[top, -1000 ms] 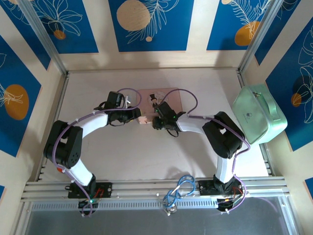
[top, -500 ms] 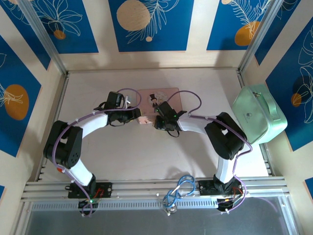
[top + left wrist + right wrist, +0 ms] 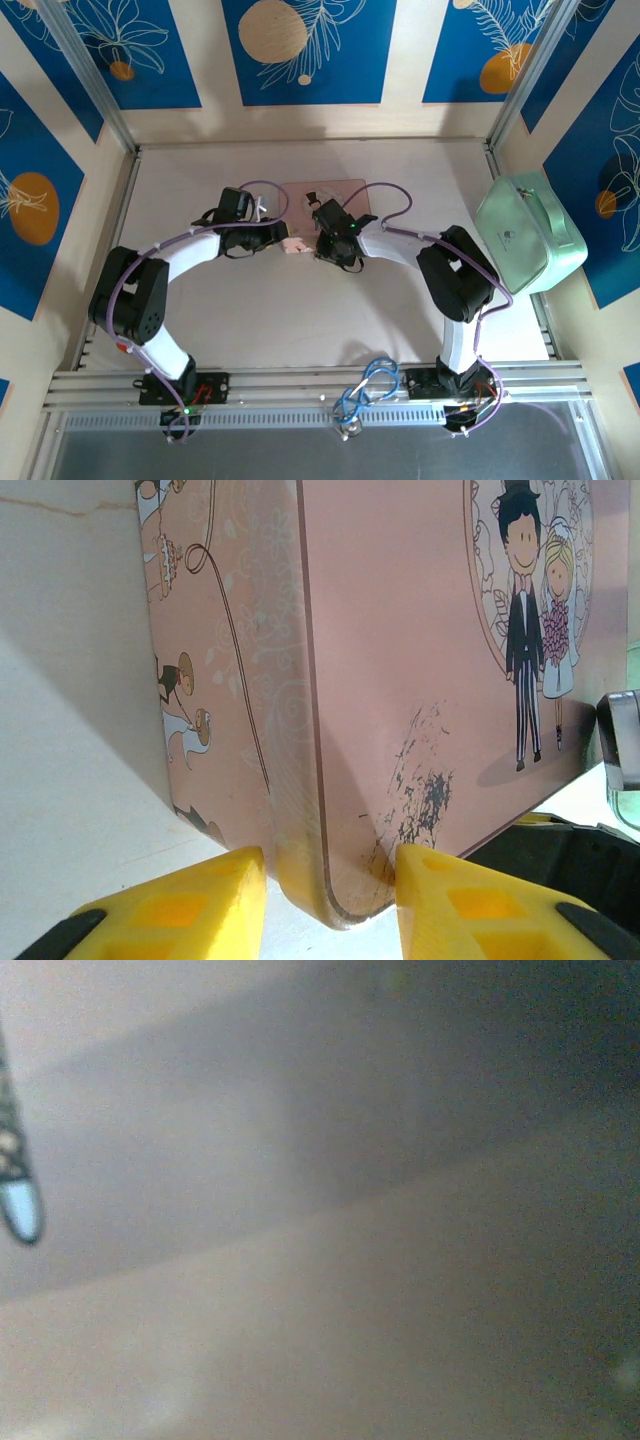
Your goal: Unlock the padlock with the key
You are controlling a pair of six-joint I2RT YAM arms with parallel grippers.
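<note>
Yellow fingers (image 3: pixel 180 910); pink tin box (image 3: pixel 400 680) with cartoon wedding couple; mint-green bag (image 3: pixel 528 240).

Mint-green bag just peeks in at the far right edge of the left wrist view: a sliver of pale teal body, cut off by the frame. In front of it shows a blocky grey metallic part, standing roughly upright. It sits just beside the lower right corner of the pink tin (image 3: pixel 400 680); touching or not, cannot tell. Over on the right wrist view, a slim dark piece (image 3: pixel 18 1200) with a light-blue rounded tip hangs at the left edge, too blurred to identify.
</note>
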